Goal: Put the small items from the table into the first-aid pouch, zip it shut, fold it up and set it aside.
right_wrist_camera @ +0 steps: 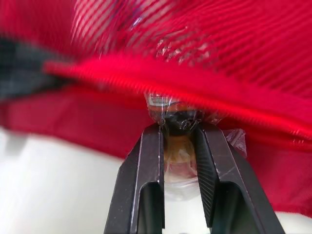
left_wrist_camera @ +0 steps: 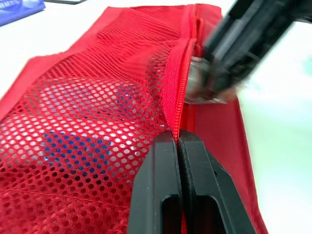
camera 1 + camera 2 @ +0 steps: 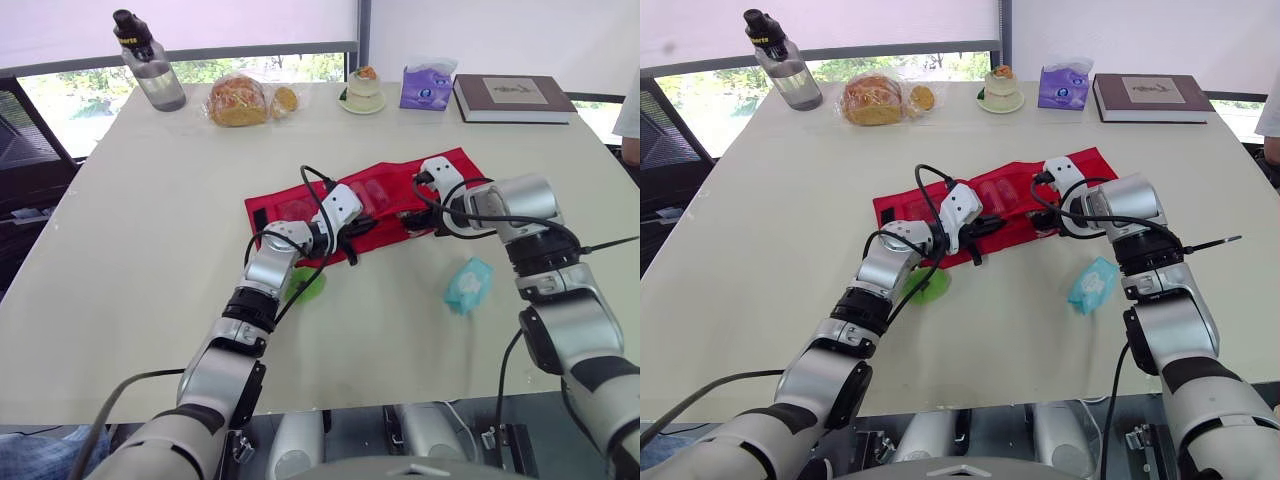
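Left hand (image 2: 178, 139) pinching red pouch (image 2: 92, 117), right hand (image 1: 178, 127) gripping clear packet (image 1: 178, 163), teal packet (image 3: 468, 285) nearby

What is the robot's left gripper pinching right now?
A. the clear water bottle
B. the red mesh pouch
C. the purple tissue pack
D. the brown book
B: the left wrist view shows the left gripper shut on the zipper edge of the red mesh pouch, while the right gripper holds a small clear-wrapped item.
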Tool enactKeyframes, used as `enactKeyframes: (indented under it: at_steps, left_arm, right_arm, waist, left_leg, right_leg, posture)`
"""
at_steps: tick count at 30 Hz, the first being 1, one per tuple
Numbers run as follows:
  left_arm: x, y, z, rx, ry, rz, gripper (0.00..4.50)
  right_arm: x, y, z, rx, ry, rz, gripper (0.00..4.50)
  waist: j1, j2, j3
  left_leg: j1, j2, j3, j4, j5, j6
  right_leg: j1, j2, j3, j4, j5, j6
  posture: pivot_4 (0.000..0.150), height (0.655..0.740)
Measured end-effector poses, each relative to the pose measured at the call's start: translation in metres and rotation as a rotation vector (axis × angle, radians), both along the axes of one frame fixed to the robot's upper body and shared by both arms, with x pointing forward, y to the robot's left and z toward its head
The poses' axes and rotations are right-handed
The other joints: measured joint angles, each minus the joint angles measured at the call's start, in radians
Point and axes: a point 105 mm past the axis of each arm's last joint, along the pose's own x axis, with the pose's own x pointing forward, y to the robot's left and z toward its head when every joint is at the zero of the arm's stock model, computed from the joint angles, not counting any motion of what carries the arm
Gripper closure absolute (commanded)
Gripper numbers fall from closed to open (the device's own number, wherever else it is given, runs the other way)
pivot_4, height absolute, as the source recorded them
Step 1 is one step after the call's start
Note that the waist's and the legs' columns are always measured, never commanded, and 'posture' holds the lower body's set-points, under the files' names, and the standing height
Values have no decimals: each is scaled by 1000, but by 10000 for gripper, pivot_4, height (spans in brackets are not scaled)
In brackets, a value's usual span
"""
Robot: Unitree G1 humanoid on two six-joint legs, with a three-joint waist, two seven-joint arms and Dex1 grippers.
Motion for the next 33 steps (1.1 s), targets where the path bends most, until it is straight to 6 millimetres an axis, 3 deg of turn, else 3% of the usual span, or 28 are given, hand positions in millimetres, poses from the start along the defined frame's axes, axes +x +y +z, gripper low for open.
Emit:
enactKeyframes:
  at_steps: [7,13,16,25,28,29,33]
  left_arm:
    - [-3,-3,0,-3,2,-10,45000]
    - [-3,-3,-1,-2,7,-12,45000]
    - [-3,-3,-2,-3,8,-9,45000]
    - [-1,1,-5,0,19,7,45000]
    - [-1,0,-5,-1,19,7,45000]
    - [-1,0,-5,-1,19,7,45000]
    - [-2,1,-6,3,24,-1,45000]
  right_arm:
    - [6,7,1,103,23,-87,41757]
    - [3,8,7,105,-7,-67,15022]
    - [-5,5,9,106,-2,-45,15022]
    - [-30,-35,14,9,-111,-40,15022]
    - [-40,-36,7,22,-145,-20,24807]
    - [-40,-36,7,22,-145,-20,26247]
    - [-42,-36,-5,-54,-310,69,43666]
  waist:
    - [-2,0,0]
    - [-2,0,0]
    - [-1,0,0]
    - [-3,0,0]
    - [-5,0,0]
    - [-5,0,0]
    - [-5,0,0]
  left_leg:
    - [0,0,0,0,0,0]
    - [0,0,0,-1,0,0]
    - [0,0,0,-1,0,0]
    - [0,0,0,-1,0,0]
    - [0,0,0,-1,0,0]
    - [0,0,0,-1,0,0]
    - [0,0,1,0,0,0]
  right_leg:
    - [0,0,0,0,0,0]
    - [0,0,0,0,0,0]
    - [0,0,0,0,0,0]
    - [0,0,0,-1,0,0]
    - [0,1,1,0,0,1]
    - [0,1,1,0,0,1]
    - [0,1,1,-1,-1,2]
  posture:
    - [1500,7400]
    - [1500,7400]
    - [1500,7400]
    - [1500,7400]
    - [1500,7400]
    - [1500,7400]
    - [1500,7400]
